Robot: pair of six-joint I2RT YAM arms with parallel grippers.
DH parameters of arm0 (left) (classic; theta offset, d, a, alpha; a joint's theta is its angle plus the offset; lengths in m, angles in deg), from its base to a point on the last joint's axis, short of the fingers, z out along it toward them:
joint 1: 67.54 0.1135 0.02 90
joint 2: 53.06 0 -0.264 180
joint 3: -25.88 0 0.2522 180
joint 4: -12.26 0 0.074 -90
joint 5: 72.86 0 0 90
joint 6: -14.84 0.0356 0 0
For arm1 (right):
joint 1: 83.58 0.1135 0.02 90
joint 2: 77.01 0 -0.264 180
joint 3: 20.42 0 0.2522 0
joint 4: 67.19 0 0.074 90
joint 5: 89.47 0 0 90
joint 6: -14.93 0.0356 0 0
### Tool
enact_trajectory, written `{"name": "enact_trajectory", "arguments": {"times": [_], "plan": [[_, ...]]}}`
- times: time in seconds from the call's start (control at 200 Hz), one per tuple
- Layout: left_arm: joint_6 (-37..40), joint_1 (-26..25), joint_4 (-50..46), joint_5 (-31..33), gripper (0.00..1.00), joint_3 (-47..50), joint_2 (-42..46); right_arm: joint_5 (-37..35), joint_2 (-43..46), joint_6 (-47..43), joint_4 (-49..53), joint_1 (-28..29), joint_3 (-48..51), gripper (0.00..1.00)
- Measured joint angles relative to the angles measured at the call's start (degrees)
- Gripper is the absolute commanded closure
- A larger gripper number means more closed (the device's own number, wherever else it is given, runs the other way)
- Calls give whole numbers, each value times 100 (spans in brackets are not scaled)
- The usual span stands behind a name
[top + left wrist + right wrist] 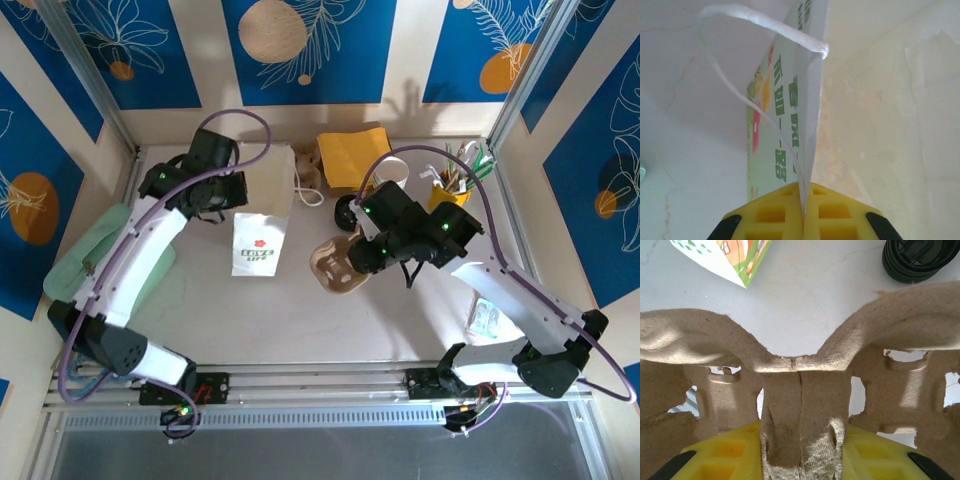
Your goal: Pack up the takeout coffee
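Both arms are wearing white shells over black joints: the left arm (135,262) at the left of the overhead frame, the right arm (515,300) at the right. A purple cable (235,112) is looping along each, small green lights (153,181) are glowing, and yellow, grid-pocketed fingers (772,217) are showing along the wrist views' bottom edges.

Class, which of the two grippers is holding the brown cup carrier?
The right gripper pinches the middle ridge of the brown cup carrier; the left gripper clamps the white paper bag instead.
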Motion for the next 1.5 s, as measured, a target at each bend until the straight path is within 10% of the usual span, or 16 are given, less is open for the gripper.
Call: {"name": "enact_trajectory", "arguments": {"times": [1.501], "plan": [[-1486, -2002, 1346, -452, 100, 2114, 1318, -111, -278, -1025, 909, -55, -2334, 64]]}}
